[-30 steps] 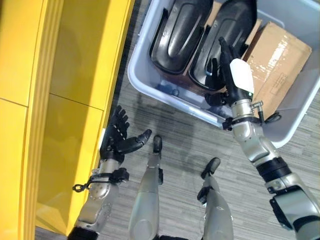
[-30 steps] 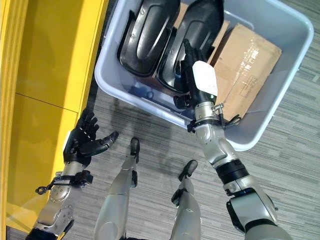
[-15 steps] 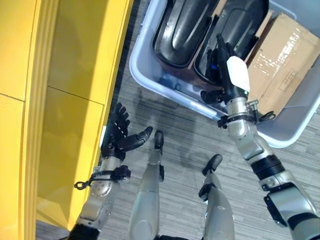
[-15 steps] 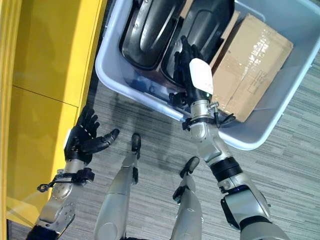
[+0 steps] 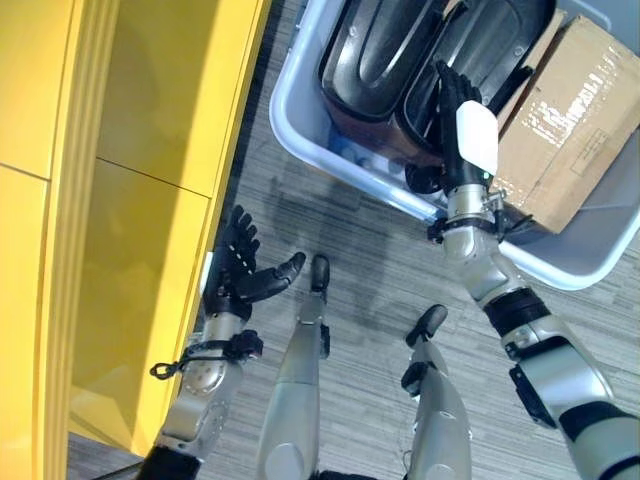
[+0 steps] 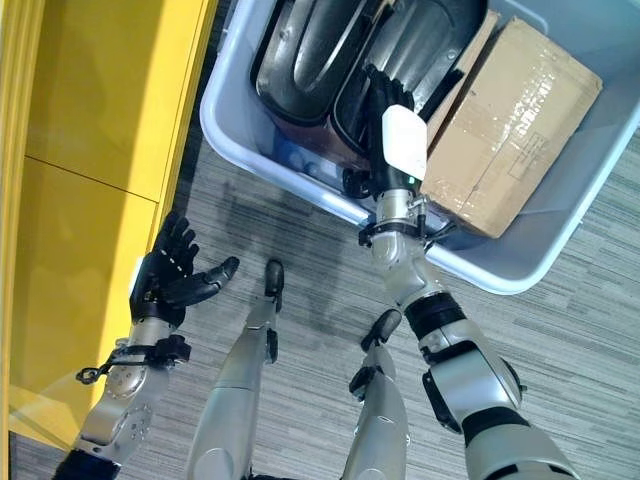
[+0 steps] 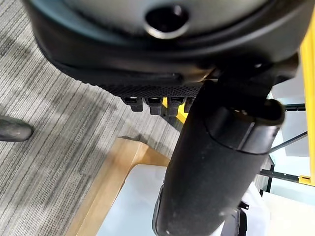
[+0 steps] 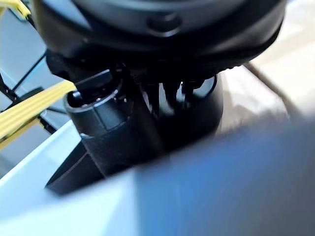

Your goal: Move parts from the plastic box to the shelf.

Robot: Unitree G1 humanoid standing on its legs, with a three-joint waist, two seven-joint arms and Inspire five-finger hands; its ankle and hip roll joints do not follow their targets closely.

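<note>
A pale blue plastic box stands on a cardboard box at the upper right. Two black moulded parts lie in it side by side, one on the left and one on the right. My right hand, with its white cover, reaches over the box's near rim. It is open, and its straight fingers lie against the near end of the right part. My left hand hangs open and empty low beside the yellow shelf, with its thumb spread out.
A taped cardboard box fills the right side of the plastic box, close beside my right hand. The yellow shelf runs down the whole left side. Grey striped carpet lies between shelf and box.
My right hand has reached a little further over the rim and onto the right black part. The left hand has stayed in place. The camera view has shifted slightly.
</note>
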